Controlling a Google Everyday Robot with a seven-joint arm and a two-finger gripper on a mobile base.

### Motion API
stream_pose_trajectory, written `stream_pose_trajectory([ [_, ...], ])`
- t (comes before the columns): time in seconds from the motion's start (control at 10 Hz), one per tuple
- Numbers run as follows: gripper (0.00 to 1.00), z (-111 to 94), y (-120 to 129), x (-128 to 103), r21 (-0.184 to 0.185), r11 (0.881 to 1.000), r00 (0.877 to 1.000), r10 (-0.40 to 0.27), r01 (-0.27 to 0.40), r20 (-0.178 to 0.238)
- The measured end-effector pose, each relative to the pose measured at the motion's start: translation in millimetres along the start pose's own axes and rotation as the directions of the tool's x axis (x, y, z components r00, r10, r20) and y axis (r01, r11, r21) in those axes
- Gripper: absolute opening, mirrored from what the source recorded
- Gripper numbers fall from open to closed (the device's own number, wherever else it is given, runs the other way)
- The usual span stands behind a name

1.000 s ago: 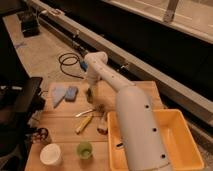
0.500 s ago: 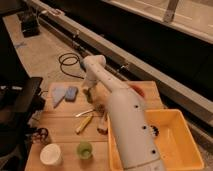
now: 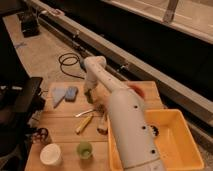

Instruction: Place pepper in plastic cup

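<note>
The light-green plastic cup [image 3: 84,149] stands upright near the front edge of the wooden table [image 3: 60,132], right of a larger white cup [image 3: 50,154]. My gripper [image 3: 89,98] hangs from the white arm [image 3: 127,125] over the back middle of the table, just right of a blue cloth, far behind the green cup. I cannot pick out the pepper for certain. A small dark object [image 3: 102,128] lies by the arm's left edge, partly hidden.
A yellow elongated object [image 3: 83,125] and a metal spoon [image 3: 85,113] lie mid-table. A blue cloth [image 3: 65,93] is at the back left. A red bowl [image 3: 136,90] shows behind the arm. A yellow bin [image 3: 172,142] fills the right. A black chair [image 3: 20,105] stands left.
The arm's big front segment has swung a little to the left, and the gripper has dropped slightly toward the table near the blue cloth. The objects on the table have not moved.
</note>
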Motion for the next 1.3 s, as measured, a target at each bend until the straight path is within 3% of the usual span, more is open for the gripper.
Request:
stream_pose_trajectory([
  [0.2,0.1,-3.8,-0.8,0.8,0.004,1.0,1.0,0.001,-0.001,-0.002],
  [0.4,0.0,-4.8,0.2,1.4,0.0,1.0,1.0,0.0,0.0,-0.004],
  [0.7,0.0,-21.0,-1.3,-0.4,0.025,1.0,1.0,0.007,-0.007,-0.021],
  [1.1,0.0,-89.9,0.6,-26.2,0.085,0.996,0.997,-0.022,0.028,-0.073],
  [1.3,0.0,-109.3,10.3,-42.1,0.095,0.993,0.994,-0.056,0.064,-0.089],
])
